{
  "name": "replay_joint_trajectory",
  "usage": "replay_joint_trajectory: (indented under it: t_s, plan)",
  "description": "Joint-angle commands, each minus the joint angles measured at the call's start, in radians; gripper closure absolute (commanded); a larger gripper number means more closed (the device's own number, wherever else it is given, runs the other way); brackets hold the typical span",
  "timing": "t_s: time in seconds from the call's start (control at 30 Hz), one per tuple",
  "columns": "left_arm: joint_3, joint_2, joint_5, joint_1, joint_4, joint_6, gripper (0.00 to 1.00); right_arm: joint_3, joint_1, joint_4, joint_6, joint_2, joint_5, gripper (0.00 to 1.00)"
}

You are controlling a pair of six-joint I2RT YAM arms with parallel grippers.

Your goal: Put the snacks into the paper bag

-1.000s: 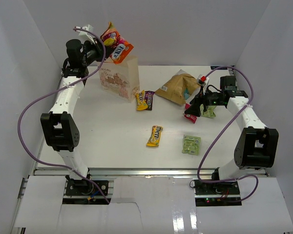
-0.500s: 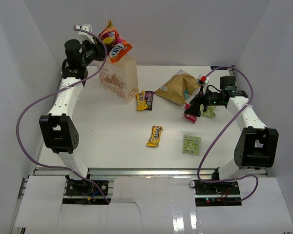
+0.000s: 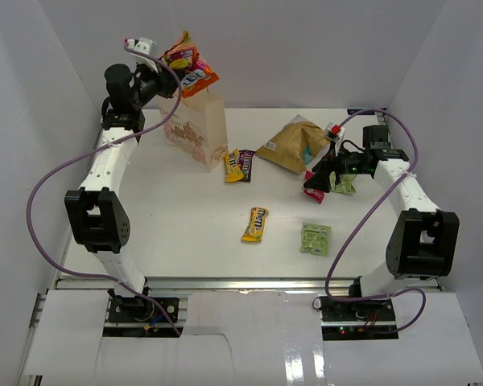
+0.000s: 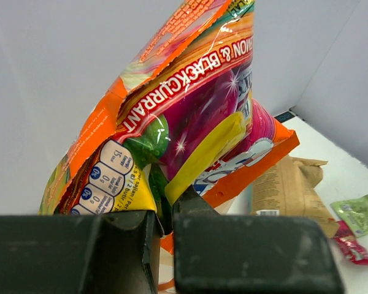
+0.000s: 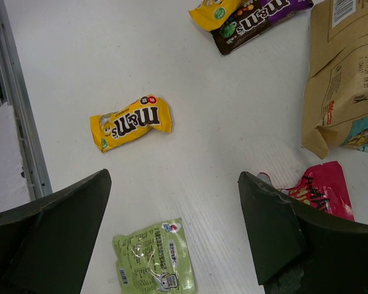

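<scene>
My left gripper (image 3: 163, 78) is shut on orange and red-pink candy packets (image 3: 189, 68) and holds them just above the open top of the cream paper bag (image 3: 197, 129). In the left wrist view the packets (image 4: 190, 110) fill the frame above my closed gripper (image 4: 165, 214). My right gripper (image 3: 322, 178) is open and empty, well above the table beside a red packet (image 3: 315, 191). In the right wrist view the gripper (image 5: 175, 184) has the red packet (image 5: 319, 190) by its right finger. A yellow packet (image 5: 130, 122) and a light green packet (image 5: 154, 257) lie on the table.
The tan-brown chip bag (image 3: 294, 145) lies behind the right gripper. Dark brown and yellow packets (image 3: 240, 165) lie to the right of the paper bag. A yellow packet (image 3: 255, 224) and a green one (image 3: 315, 239) lie mid-table. A second green packet (image 3: 344, 185) lies by the right wrist.
My left gripper has moved slightly up and left with the packets, which remain over the bag's mouth. The right arm has not moved.
</scene>
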Motion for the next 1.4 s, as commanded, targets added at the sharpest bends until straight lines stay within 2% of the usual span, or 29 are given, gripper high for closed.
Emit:
replay_joint_trajectory:
  t_s: [0.0,0.37,0.6,0.83,1.23,1.37]
  plan:
    - [0.024,-0.049,0.019,0.001,0.073,0.097,0.83,0.024,0.004,0.003,-0.002,-0.008,-0.035,0.10]
    - [-0.005,-0.043,-0.020,0.001,0.073,0.205,0.76,0.026,0.004,0.007,0.001,-0.005,-0.045,0.10]
    - [-0.029,-0.041,-0.046,-0.004,0.073,0.208,0.72,0.026,0.004,0.006,0.001,-0.008,-0.049,0.10]
    - [-0.039,-0.038,-0.092,-0.010,0.073,0.205,0.54,0.027,0.004,0.006,0.004,-0.009,-0.055,0.10]
    - [-0.005,-0.041,-0.104,-0.018,0.075,0.182,0.51,0.024,0.004,0.006,0.003,-0.017,-0.056,0.10]
    - [0.001,-0.058,-0.107,-0.016,0.075,0.131,0.45,0.024,0.004,0.006,0.003,-0.018,-0.055,0.10]
